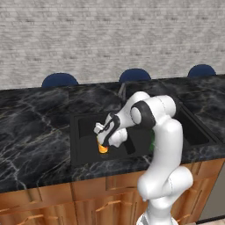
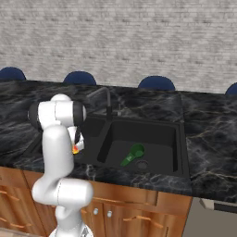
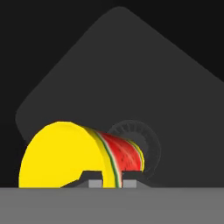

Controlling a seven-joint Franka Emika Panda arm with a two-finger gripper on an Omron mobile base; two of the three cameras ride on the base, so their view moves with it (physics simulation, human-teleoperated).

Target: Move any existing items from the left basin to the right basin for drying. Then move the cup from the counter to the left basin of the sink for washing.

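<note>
The yellow cup [image 3: 61, 157] with its red patch hangs in my gripper [image 3: 111, 181], whose two tips pinch its rim. The gripper [image 1: 102, 141] hangs low inside the left basin [image 1: 85, 132] of the black sink, with the cup [image 1: 103, 148] under it. Below it in the hand view are the basin floor [image 3: 131, 65] and the round drain [image 3: 151, 144]. From the right side, the cup [image 2: 75, 149] peeks out beside my arm. The right basin [image 2: 157, 134] holds a green scoop-like object [image 2: 133, 154] lying near its drain.
The dark faucet [image 2: 109, 104] stands at the sink's centre divider, just behind my arm. The black marble counter [image 1: 35, 123] stretches left of the sink. Blue chair backs [image 1: 59, 80] show beyond the counter's far edge.
</note>
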